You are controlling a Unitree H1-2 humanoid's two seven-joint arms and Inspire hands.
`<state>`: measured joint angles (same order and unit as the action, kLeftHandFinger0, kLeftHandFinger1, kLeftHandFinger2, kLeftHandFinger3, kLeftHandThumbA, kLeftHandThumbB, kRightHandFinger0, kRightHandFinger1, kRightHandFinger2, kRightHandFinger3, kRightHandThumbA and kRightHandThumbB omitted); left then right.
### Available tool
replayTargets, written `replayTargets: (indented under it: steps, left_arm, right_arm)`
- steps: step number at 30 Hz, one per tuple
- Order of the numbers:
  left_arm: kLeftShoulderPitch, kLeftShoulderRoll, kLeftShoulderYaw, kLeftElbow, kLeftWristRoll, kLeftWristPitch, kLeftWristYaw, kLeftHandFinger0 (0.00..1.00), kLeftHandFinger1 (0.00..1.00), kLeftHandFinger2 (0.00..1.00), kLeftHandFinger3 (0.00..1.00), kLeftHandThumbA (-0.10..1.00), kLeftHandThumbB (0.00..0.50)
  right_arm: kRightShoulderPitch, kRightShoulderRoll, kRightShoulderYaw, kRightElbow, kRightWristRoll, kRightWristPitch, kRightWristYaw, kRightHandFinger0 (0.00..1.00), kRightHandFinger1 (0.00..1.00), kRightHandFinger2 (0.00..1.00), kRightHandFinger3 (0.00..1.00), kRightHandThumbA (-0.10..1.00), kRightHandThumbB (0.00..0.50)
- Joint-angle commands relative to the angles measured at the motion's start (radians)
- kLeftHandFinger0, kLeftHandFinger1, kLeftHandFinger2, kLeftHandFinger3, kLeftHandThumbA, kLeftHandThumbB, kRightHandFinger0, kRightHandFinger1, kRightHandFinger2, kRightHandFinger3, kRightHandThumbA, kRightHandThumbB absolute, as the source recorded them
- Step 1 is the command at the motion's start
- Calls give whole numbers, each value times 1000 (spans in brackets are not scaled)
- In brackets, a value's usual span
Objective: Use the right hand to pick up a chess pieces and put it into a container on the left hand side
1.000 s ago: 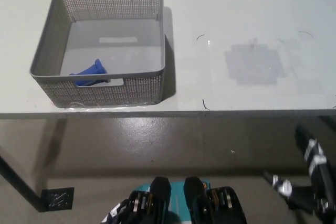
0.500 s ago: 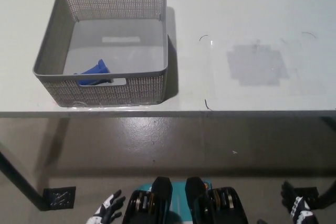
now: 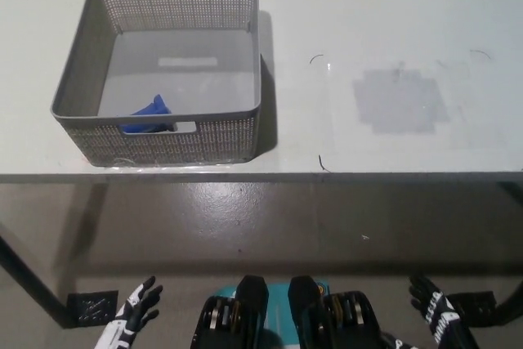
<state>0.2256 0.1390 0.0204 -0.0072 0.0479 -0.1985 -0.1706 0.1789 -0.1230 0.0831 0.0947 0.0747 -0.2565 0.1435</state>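
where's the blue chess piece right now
In the head view, the blue chess piece lies inside the grey basket on the table's left side, against its near wall.

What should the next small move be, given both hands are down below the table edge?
Probably none beyond holding the rest pose. The blue piece already lies inside the grey basket, near its front wall, and no other piece shows on the table. The right hand and left hand both hang low, open and holding nothing, so the placing looks done.
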Motion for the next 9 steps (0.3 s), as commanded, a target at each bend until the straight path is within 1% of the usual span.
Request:
replayTargets:
  steps: [1,9]
  left_arm:
    - [-5,3,18,-12,-22,-53,27,1000,1000,1000,1000,1000,220]
    - [-7,2,21,-20,-26,-50,18,1000,1000,1000,1000,1000,216]
  right_arm:
    - [-29,-7,6,2,14,-27,34,1000,1000,1000,1000,994,377]
    - [-37,-11,7,-14,17,-10,42,1000,1000,1000,1000,975,348]
